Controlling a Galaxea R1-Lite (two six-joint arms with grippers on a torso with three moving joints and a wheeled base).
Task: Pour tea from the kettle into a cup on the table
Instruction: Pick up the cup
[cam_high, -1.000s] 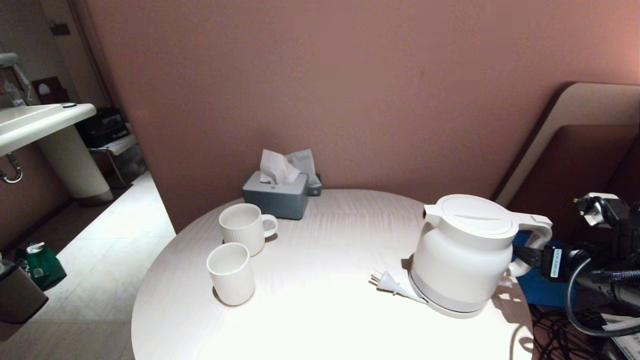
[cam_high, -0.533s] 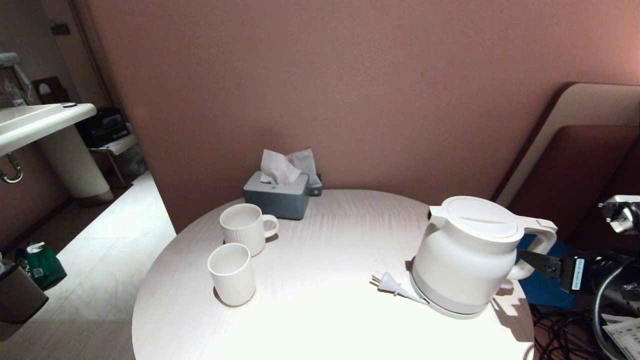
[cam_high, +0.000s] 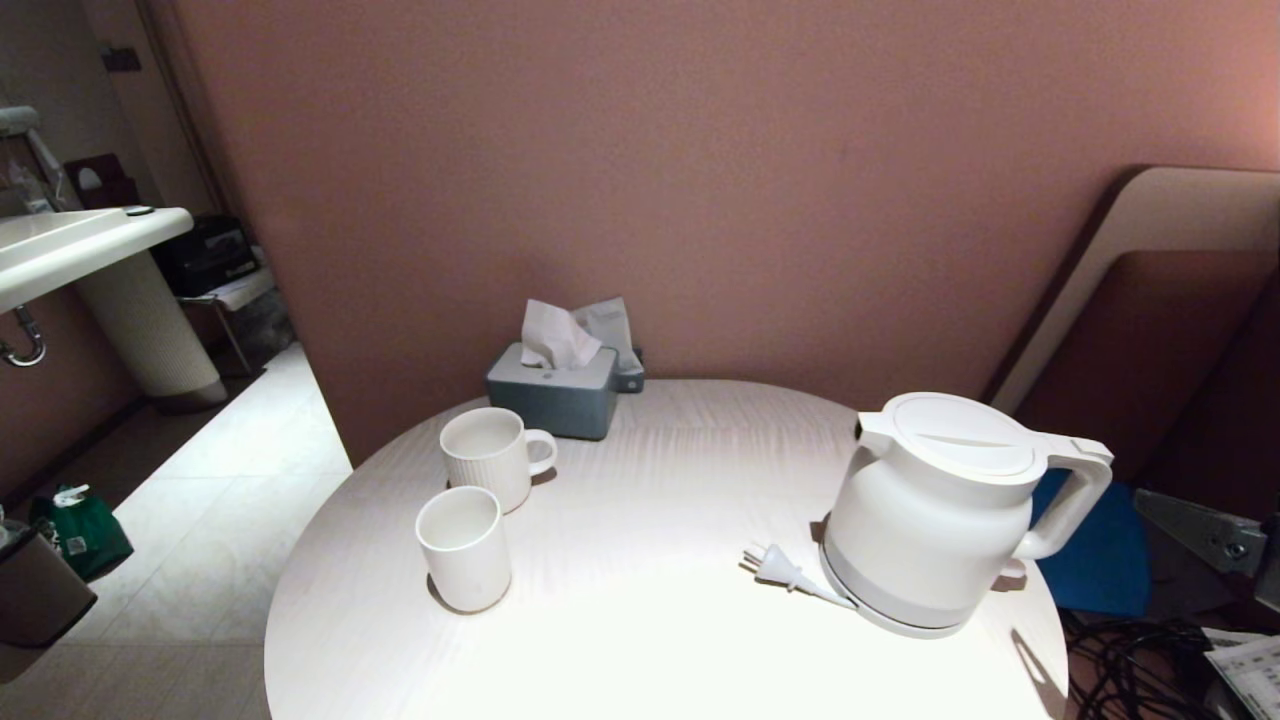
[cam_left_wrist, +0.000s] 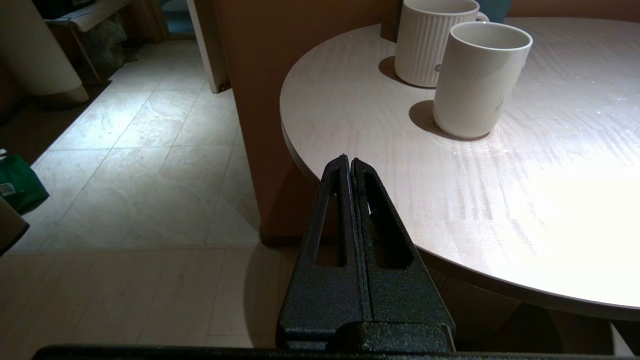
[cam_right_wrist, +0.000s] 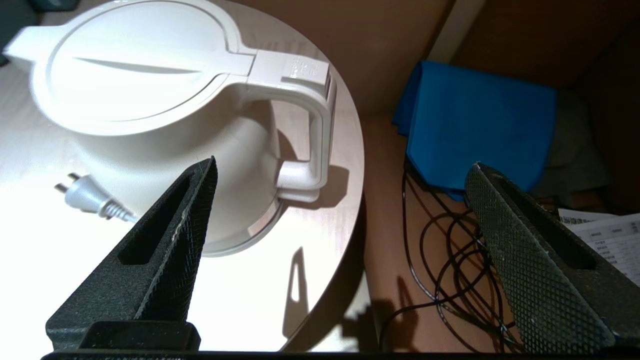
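The white kettle (cam_high: 940, 510) stands upright on its grey base disc (cam_high: 900, 622) at the right of the round table (cam_high: 650, 620). Its looped handle (cam_right_wrist: 315, 125) points toward my right gripper (cam_right_wrist: 344, 164), which is open and empty, hanging back from the handle over the table's right edge. The plain white cup (cam_high: 462, 545) stands at the table's left; it also shows in the left wrist view (cam_left_wrist: 480, 85). My left gripper (cam_left_wrist: 347, 160) is shut on nothing, low beside the table's left edge. No tea is visible.
A ribbed mug (cam_high: 487, 455) stands just behind the cup. A grey tissue box (cam_high: 552, 390) sits at the back by the wall. The base's plug (cam_high: 775, 565) lies left of the kettle. A blue cloth (cam_right_wrist: 480, 115) and black cables (cam_right_wrist: 450, 260) lie on the floor at right.
My right gripper has drawn back to the right, away from the kettle's handle, and has almost left the head view. The kettle has settled upright on its base.
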